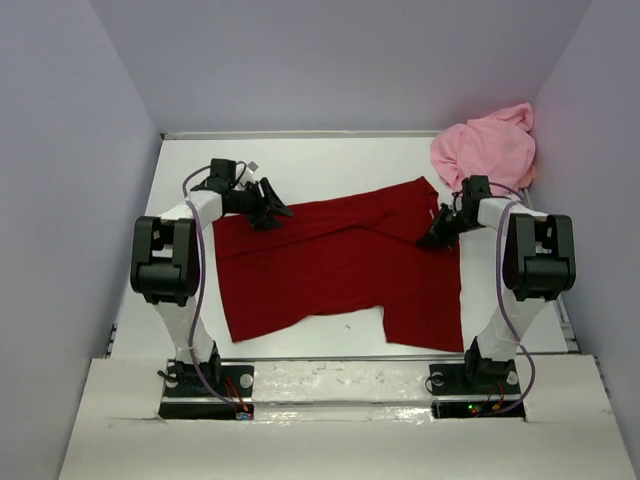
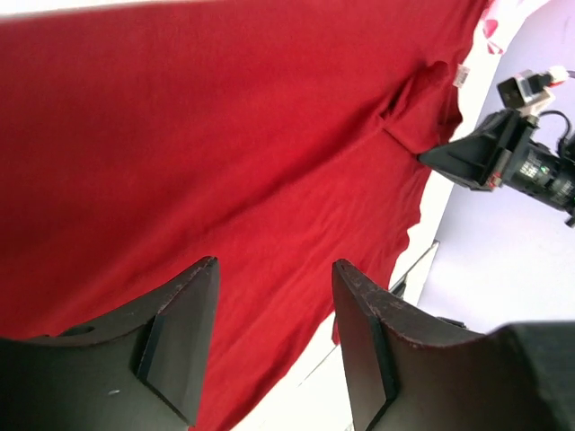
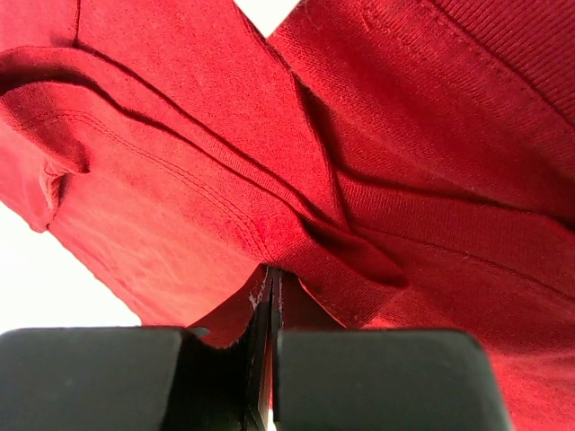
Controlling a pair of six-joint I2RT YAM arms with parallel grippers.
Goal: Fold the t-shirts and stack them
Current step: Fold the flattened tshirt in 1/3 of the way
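Pale lilac walls [image 1: 60, 150] closed in the flat white surface [image 1: 330, 160] on three sides. Most of the surface's middle was covered by the plain dark red cloth t-shirt [image 1: 340, 260], spread out largely flat, with its right side doubled over into a fold. The light pink cloth t-shirt [image 1: 487, 148] lay crumpled in a heap in the far right corner against the wall, near the red one's far right edge, just behind the right arm.

The left hand [image 1: 272, 210] hung at the red shirt's far left corner. The overhead view hid its jaws; the left wrist view showed the left hand [image 2: 274, 269] partway open with nothing between the fingers and red cloth [image 2: 225, 135] beyond them.

The right hand [image 1: 432, 238] sat at the shirt's far right edge. Only the right wrist view showed its grip: the right hand [image 3: 271, 337] was pressed closed on a hemmed fold of the red cloth [image 3: 180, 206], bunched layers rising from it.

The left wrist view caught a small white label [image 2: 463, 76] at the red shirt's edge.
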